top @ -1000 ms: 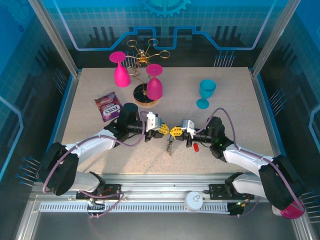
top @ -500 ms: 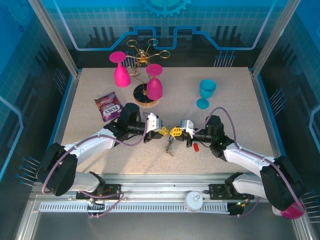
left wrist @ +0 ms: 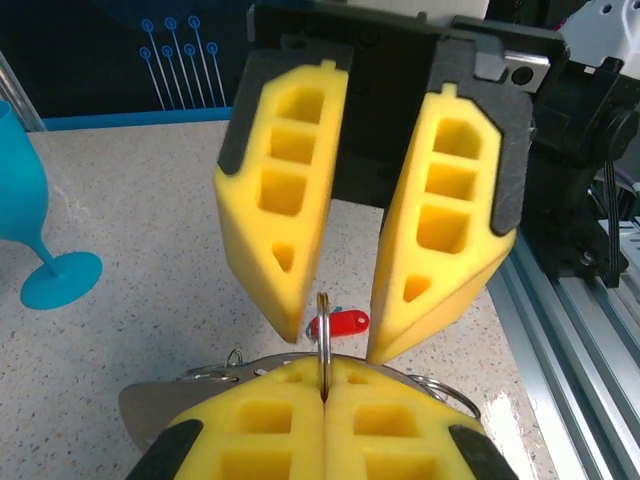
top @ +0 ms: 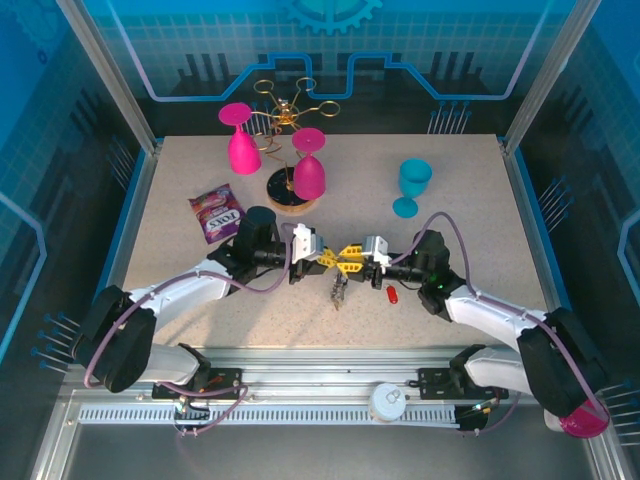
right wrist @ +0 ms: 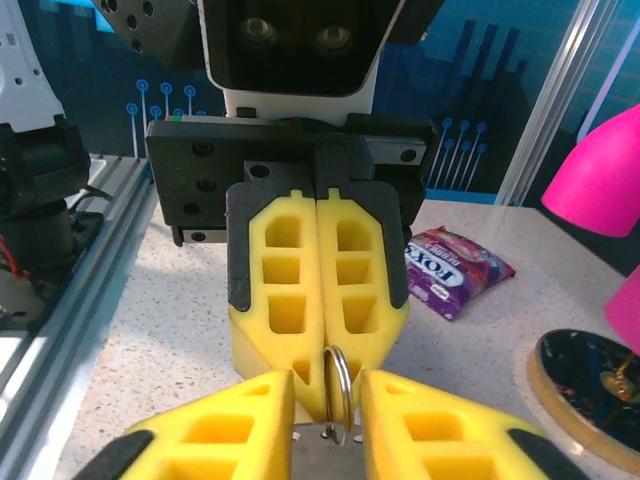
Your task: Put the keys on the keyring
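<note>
Overhead, at the far left of the table, a purple snack packet (top: pixel 217 212) lies at about 10 o'clock from the left gripper (top: pixel 330 259). Its white lettering looks like "TOXO", though it is too small to be sure. No other writing can be read.

Moving right, the left gripper points toward 3 o'clock. Its yellow fingers are pressed fully together on a thin metal ring, which I take to be the keyring (left wrist: pixel 323 325). The ring stands upright, running from 12 to 6 o'clock and edge-on to both wrist cameras. A small bunch of silvery keys (top: pixel 338 291) dangles at 6 o'clock, just below the point where the two grippers meet.

Next, the right gripper (top: pixel 351 262) faces back toward 9 o'clock, tip to tip with the left. Its jaws are a little apart and straddle the ring's edge without visibly clamping it. Both arms are equally near, so any closing would be across the ring's flat faces.

Farther right, a red-tagged key (top: pixel 391 294) lies loose on the table, at about 4 o'clock from the right gripper.
</note>
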`<state>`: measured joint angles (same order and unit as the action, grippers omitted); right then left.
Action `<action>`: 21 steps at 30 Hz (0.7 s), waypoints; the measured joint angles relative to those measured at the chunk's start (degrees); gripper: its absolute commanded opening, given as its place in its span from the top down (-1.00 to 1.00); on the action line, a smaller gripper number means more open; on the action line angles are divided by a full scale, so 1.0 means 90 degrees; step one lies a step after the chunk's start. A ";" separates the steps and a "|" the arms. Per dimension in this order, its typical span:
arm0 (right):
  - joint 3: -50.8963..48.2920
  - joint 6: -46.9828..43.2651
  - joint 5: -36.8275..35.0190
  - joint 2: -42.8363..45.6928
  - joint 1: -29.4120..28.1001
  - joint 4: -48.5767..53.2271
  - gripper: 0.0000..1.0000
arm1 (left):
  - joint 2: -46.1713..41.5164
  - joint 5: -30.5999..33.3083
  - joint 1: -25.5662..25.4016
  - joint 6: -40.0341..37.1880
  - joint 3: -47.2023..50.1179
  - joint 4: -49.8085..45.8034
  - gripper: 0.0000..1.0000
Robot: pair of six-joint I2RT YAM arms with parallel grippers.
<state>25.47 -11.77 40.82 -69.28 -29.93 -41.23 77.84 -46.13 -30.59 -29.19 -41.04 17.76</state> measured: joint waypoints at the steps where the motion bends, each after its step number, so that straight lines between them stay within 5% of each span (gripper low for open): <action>1: -0.0002 0.0022 0.0019 -0.0034 0.0000 -0.0036 0.68 | 0.0012 -0.0002 0.0000 0.0039 0.0007 0.0053 1.00; 7: -0.0002 0.0034 0.0083 -0.0053 0.0032 -0.0056 1.00 | 0.0022 0.0000 0.0012 0.0085 0.0080 0.0206 1.00; 9: 0.0005 -0.0041 0.0090 -0.0017 0.0036 0.0058 1.00 | 0.0022 0.0034 0.0010 0.0080 0.0080 0.0189 0.62; 11: 0.0068 -0.0206 0.0114 0.0085 0.0032 0.0432 1.00 | 0.0022 0.0121 0.0002 0.0061 0.0080 0.0119 0.53; 21: 0.1350 -0.1423 -0.0287 0.0255 -0.0148 0.3395 1.00 | -0.0080 0.0529 -0.0121 -0.0576 -0.0294 -0.0971 0.71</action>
<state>37.63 -24.58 38.24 -66.98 -31.27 -10.68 77.12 -41.36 -31.68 -34.37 -43.68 9.02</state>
